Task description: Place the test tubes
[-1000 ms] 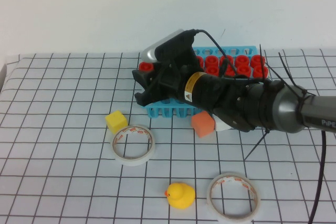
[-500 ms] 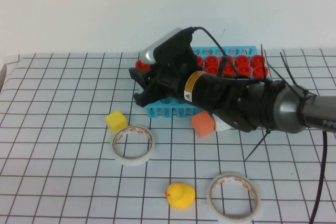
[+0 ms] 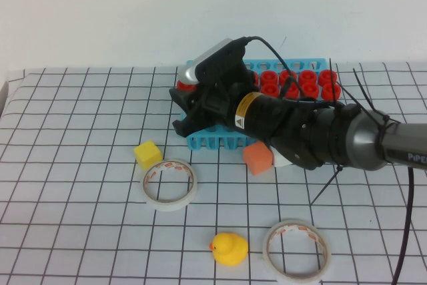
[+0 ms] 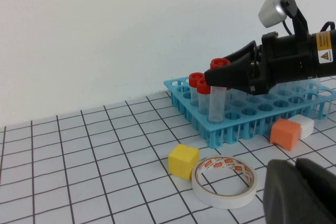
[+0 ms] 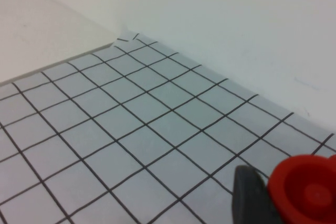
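My right gripper (image 3: 181, 101) reaches in from the right and is shut on a clear test tube with a red cap (image 3: 185, 86). It holds that test tube (image 4: 216, 102) upright over the left end of the blue rack (image 3: 220, 141). The tube's lower end is level with the rack's top, and I cannot tell if it sits in a hole. Two more capped tubes (image 4: 198, 81) stand in the rack just behind it. Several red caps (image 3: 300, 81) fill the rack's far right rows. The held cap (image 5: 307, 190) shows beside one finger (image 5: 249, 192). My left gripper (image 4: 302, 192) is shut, out of the high view.
A yellow cube (image 3: 148, 154) and a tape roll (image 3: 169, 183) lie in front of the rack's left end. An orange cube (image 3: 258, 157) and a white cube (image 3: 283, 161) sit against its front. A yellow duck (image 3: 229, 249) and a second tape roll (image 3: 296, 250) lie nearer me.
My right gripper with the tube drifted slightly left and came back; it stands almost where it was. Nothing else has moved.
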`<state>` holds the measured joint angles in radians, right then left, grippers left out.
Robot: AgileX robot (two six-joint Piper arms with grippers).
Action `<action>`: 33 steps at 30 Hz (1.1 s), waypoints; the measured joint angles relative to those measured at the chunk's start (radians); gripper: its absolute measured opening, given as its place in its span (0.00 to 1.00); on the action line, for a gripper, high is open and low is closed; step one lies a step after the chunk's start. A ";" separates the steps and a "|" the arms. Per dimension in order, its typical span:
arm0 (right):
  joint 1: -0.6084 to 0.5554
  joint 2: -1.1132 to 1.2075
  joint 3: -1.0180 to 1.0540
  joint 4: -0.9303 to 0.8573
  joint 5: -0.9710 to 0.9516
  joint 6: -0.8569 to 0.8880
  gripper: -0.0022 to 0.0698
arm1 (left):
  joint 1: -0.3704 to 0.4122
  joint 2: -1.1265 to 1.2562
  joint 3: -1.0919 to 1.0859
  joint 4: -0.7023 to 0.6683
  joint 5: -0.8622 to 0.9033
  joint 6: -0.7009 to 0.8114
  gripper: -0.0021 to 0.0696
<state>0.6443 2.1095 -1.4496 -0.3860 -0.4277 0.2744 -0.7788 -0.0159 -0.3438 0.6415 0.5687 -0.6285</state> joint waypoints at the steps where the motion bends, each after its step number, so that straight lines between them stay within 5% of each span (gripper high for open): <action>1: 0.000 0.000 0.000 0.009 0.000 -0.009 0.42 | 0.000 0.000 0.000 0.000 0.000 0.000 0.03; 33: 0.000 0.019 0.000 0.053 0.034 -0.014 0.42 | 0.000 0.000 0.000 0.000 0.000 0.000 0.03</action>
<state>0.6443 2.1289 -1.4496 -0.3334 -0.3940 0.2602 -0.7788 -0.0159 -0.3438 0.6415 0.5687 -0.6285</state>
